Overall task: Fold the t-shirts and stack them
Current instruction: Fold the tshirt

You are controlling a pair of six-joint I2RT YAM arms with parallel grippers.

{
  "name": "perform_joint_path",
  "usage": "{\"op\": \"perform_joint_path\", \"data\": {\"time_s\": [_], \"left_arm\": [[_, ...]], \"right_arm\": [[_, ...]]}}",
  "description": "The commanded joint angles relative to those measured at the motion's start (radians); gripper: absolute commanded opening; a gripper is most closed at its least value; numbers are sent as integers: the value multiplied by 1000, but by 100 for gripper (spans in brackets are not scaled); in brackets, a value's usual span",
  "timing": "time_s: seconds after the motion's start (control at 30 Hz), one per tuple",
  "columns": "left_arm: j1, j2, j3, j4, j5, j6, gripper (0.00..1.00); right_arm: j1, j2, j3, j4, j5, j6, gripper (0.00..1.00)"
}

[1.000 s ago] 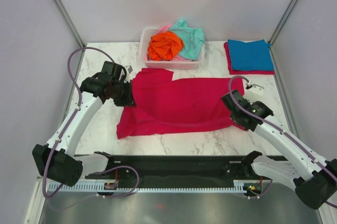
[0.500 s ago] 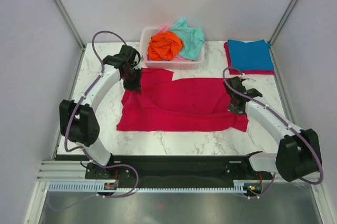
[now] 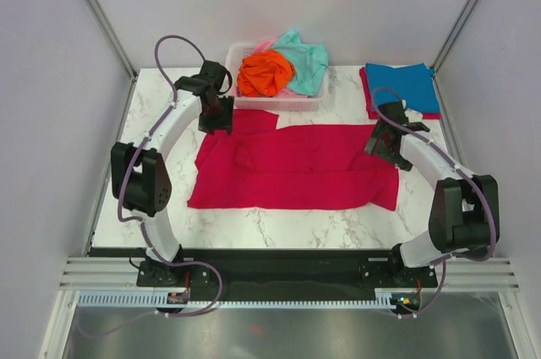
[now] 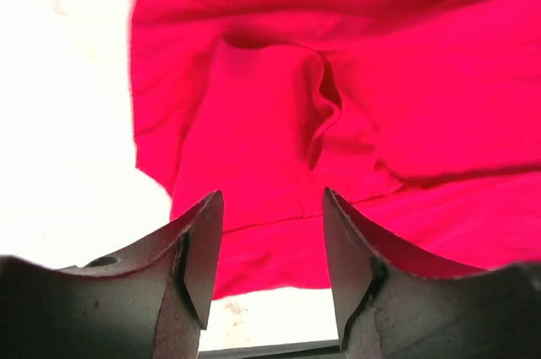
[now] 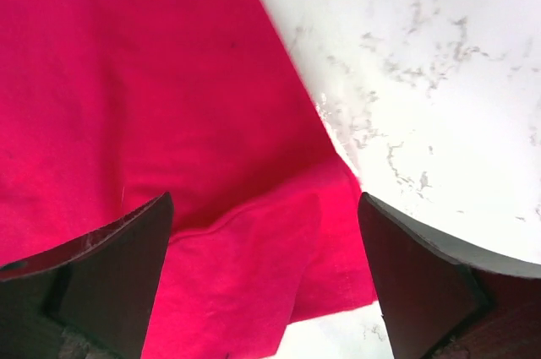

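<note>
Top cam: crimson t-shirt (image 3: 296,166) is spread across the middle of the table (image 3: 200,197), wrinkly, front part just folded back over it imo. Left gripper (image 3: 216,119) is over its 11 o'clock corner, right gripper (image 3: 382,143) over the 3 o'clock edge. Basket (image 3: 275,103) at 12 o'clock has the orange shirt (image 3: 264,73), mint-teal shirt (image 3: 306,59) and a bit of pink shirt (image 3: 261,43) bunched up. At 2 o'clock a folded blue shirt (image 3: 404,87) sits on a folded red shirt (image 3: 368,99). So 2 look done, 1 in progress, 3 to go.

Left wrist cam: left gripper (image 4: 270,207) jaws partway apart, nothing pinched, rumpled crimson cloth underneath.

Right wrist cam: right gripper (image 5: 264,215) jaws wide, empty, above the shirt's hem corner w/ bare marble at 1 o'clock.

No brands, labels or readable text anywhere.
</note>
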Motion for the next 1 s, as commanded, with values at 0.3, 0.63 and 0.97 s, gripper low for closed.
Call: {"op": "perform_joint_path", "data": {"time_s": [0.3, 0.63, 0.97], "left_arm": [[65, -947, -936, 470, 98, -562, 63], [67, -1270, -1315, 534, -1, -762, 67], [73, -1287, -1394, 544, -92, -796, 70]], "right_arm": [[-249, -481, -356, 101, -316, 128, 98], [-283, -653, -663, 166, -333, 329, 78], [-290, -622, -671, 203, -264, 316, 40]]}}
